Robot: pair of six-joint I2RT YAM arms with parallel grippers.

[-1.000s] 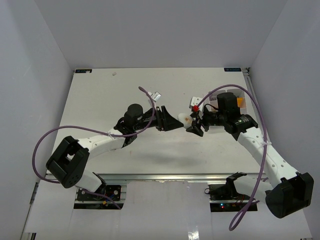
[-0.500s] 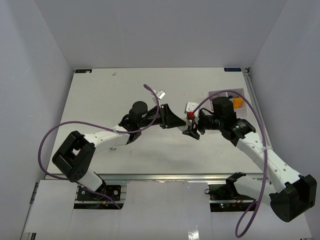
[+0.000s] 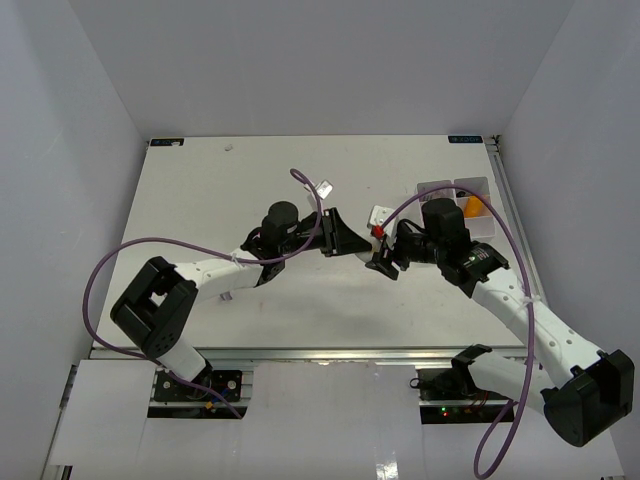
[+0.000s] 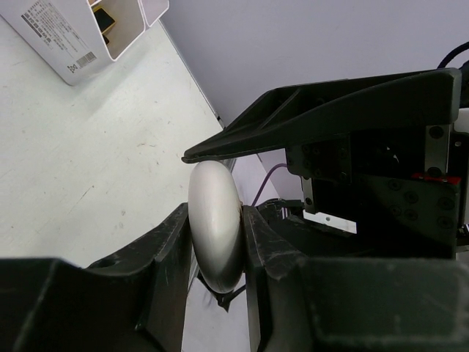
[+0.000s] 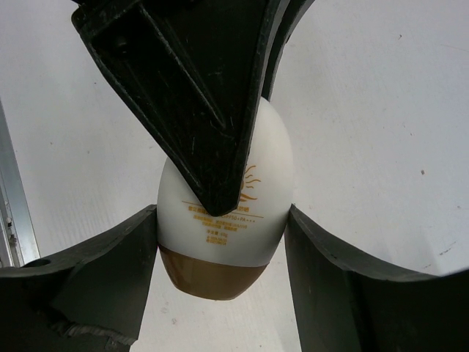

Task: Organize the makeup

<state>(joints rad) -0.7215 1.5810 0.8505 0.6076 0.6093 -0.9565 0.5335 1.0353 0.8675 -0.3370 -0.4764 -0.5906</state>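
The white oval compact (image 5: 227,249), with gold print and a brown lower end, hangs above the table (image 3: 200,200) between both grippers. My right gripper (image 5: 223,253) presses its two pads against the compact's narrow sides. My left gripper (image 4: 215,220) is shut on the wide flat faces of the compact (image 4: 214,224), and one of its black fingers (image 5: 198,110) lies across the printed face. From above, the two grippers meet at the table's middle, left gripper (image 3: 360,246) against right gripper (image 3: 379,258). An orange tube (image 3: 472,206) lies in the white tray (image 3: 440,187).
The white tray stands at the back right, close behind the right arm; it also shows at the upper left of the left wrist view as a tray (image 4: 66,44) with a label. The right gripper's white wrist camera shows just left of it. Purple cables loop over both arms.
My left gripper has closed from wide open onto the compact. Both grippers stayed almost in place. The right gripper's grip has not changed.
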